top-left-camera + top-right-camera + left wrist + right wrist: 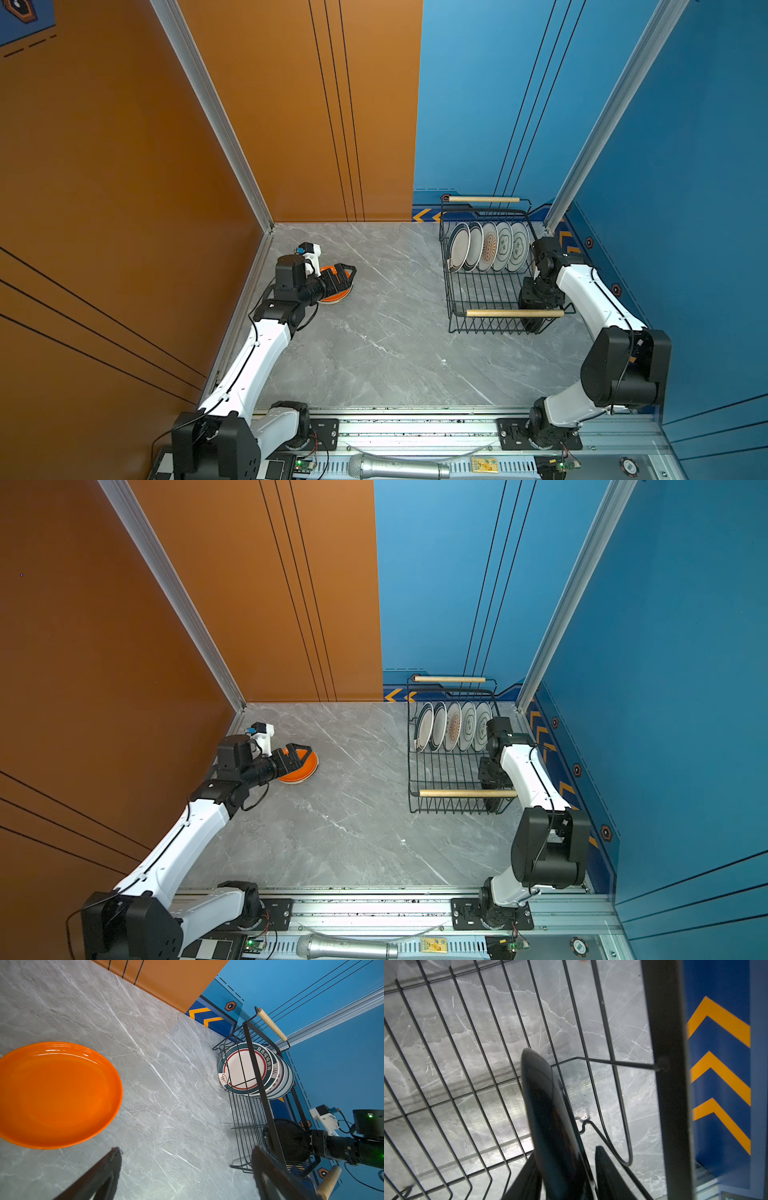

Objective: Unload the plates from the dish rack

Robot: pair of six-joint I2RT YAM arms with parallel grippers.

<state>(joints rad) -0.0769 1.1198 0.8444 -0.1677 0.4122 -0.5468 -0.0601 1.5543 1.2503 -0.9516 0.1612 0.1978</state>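
Inside the near end of the dish rack (pixel 486 326) (pixel 453 806), the right gripper (pixel 566 1151) is reaching down among the wires. Its two fingers (pixel 608 1176) are straddling a black plate (pixel 550 1115) (pixel 288 1140) that is standing on edge in the rack. The plate's rim is sitting between the fingers, but the pictures are not showing whether they are pressing on it, so I cannot tell if it is gripped. A wooden handle (pixel 514 313) is running across the rack just beside this gripper, and the white arm behind it is bending in from the right side.

Five white plates (pixel 486 247) (pixel 453 725) (pixel 243 1070) with dark rims are standing upright in a close row at the far end of the rack, well apart from the black plate. The rack is sitting in the far right corner of the grey marble table (pixel 395 332), close to the blue wall.

Across the table, near the orange wall, the left gripper (pixel 347 275) (pixel 305 756) (pixel 186 1149) is hovering with its fingers spread wide and nothing between them. An orange plate (pixel 338 296) (pixel 299 773) (pixel 58 1095) is lying flat below it, outside the rack. In both top views a pale edge is showing under the orange plate, as if it is topping a short stack. The left arm is stretching in from the near left corner.
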